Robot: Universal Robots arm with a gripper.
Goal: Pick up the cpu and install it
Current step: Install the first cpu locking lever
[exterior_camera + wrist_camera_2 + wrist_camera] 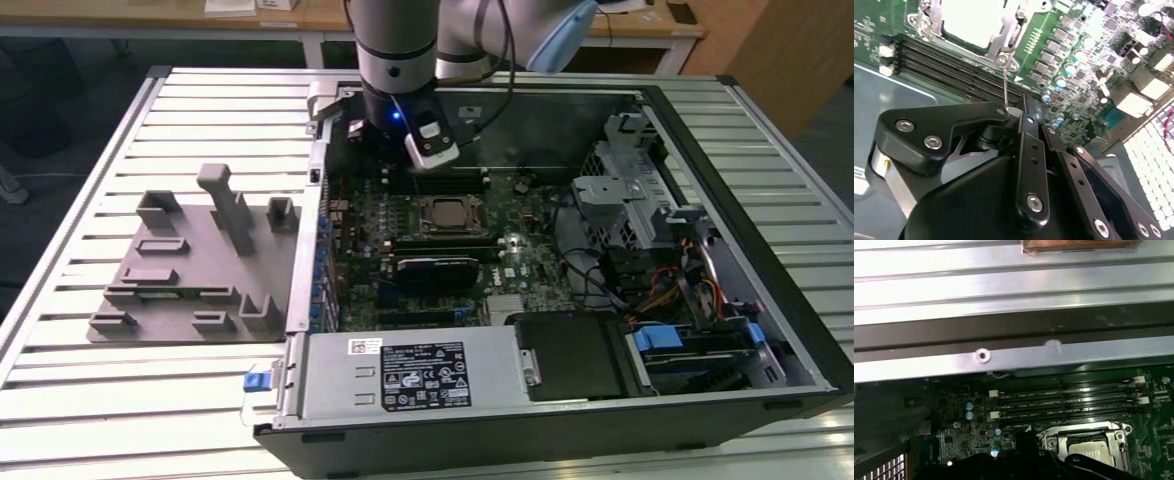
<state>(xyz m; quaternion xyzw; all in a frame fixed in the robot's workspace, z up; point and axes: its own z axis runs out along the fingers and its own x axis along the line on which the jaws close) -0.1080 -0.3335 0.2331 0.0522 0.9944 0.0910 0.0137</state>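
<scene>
The cpu (447, 213) lies flat in the motherboard socket inside the open computer case, a metal frame around its silver top. It shows in both wrist views too, as a bright plate (971, 22) and a grey one (1089, 451). My gripper (391, 160) hangs over the memory slots (1064, 402), just beyond the socket on its far side, and holds no chip. A thin socket lever (1005, 82) runs from the frame up to the gripper's tip (1021, 112); whether it is gripped I cannot tell.
The case wall (1014, 357) rises close behind the gripper. A grey plastic fixture (194, 265) with slots and posts sits on the slatted table at the exterior view's left. A power supply (414, 375) and drive bays (654, 200) crowd the case's near and right sides.
</scene>
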